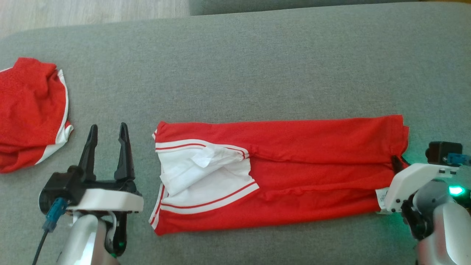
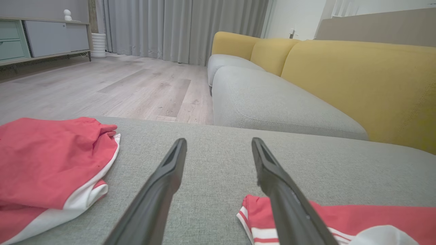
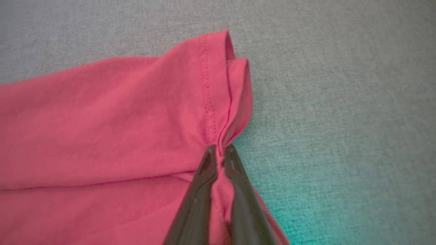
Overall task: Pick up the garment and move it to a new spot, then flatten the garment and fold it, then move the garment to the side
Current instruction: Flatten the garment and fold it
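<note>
So the red garment (image 1: 312, 147) is lying on the grey sofa cushion (image 1: 257, 66), folded into a long strip that runs left to right. The white part with thin red stripes (image 1: 206, 173) is at its left end and the stitched hem is at the right end. The right hand (image 3: 220, 153) has its two dark fingers pressed together on that hem, pinching a little bunch of red cloth right at the edge. There's a small white label (image 1: 382, 195) poking out by that corner, but the print is too tiny to read. A green light (image 1: 456, 190) glows on the right wrist and tints the cushion under it.

The left hand (image 1: 108, 129) sits just beside the striped end with its fingers spread wide and nothing between them. It's between this garment and a second red-and-white garment (image 1: 29, 110), which is crumpled up well apart at the far left of the cushion.

Further out there's a yellow sofa back (image 2: 357, 85), a pale wooden floor (image 2: 119, 85), grey curtains (image 2: 177, 27) and a low sideboard (image 2: 44, 37).
</note>
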You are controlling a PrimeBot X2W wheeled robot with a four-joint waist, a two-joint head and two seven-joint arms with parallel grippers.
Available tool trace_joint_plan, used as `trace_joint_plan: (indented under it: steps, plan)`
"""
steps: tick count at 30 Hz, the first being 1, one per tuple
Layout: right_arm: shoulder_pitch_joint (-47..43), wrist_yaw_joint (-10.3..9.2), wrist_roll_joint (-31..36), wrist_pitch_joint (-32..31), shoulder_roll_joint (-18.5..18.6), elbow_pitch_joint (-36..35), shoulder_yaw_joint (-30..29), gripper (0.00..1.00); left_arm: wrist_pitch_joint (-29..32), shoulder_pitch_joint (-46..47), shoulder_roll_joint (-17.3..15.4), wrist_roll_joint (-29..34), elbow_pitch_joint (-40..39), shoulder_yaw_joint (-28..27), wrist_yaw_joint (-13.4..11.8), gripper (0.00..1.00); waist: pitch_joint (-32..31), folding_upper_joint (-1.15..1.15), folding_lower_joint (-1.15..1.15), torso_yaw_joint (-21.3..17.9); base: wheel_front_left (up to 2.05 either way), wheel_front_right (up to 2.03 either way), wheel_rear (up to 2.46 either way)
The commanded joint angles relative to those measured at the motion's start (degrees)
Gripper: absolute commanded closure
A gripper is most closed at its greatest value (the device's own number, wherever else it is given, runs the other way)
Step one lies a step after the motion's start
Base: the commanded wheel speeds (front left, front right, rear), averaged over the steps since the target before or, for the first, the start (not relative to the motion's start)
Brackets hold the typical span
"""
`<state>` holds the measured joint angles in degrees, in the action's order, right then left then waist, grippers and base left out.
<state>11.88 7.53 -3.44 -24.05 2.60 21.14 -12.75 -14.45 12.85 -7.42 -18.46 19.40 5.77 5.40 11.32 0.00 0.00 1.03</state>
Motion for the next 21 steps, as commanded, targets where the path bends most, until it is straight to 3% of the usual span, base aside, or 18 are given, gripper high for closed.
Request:
trace_joint_plan:
  steps: [1,6,16,21]
  plan:
    - [-0.45,-0.04,-0.5,-0.15,0.28,-2.12,1.56,1.0,-0.54,0.98,-0.59,0.78,-1.88,-2.28,0.16,0.0,-0.22,0.0,0.0,-0.07,0.0,0.0,0.0]
    - [-1.53,-0.04,-1.93,-0.36,0.28,-7.47,0.09,1.0,-0.54,0.21,-0.24,1.07,-2.0,-2.96,0.37,0.0,-1.31,0.0,0.0,-0.39,0.0,0.0,0.0]
    - [-5.33,-0.04,1.56,-6.84,1.44,-26.39,-9.88,1.0,-0.54,-1.5,0.43,1.61,-2.73,-4.41,0.6,0.0,-3.37,0.0,0.0,-1.31,0.0,0.0,0.0]
    - [-6.2,-0.04,-0.63,-11.8,0.99,-30.78,-7.99,1.0,-0.54,-2.03,0.66,2.02,-2.48,-4.6,0.78,0.0,-4.53,0.0,0.0,-1.52,0.0,0.0,0.0]
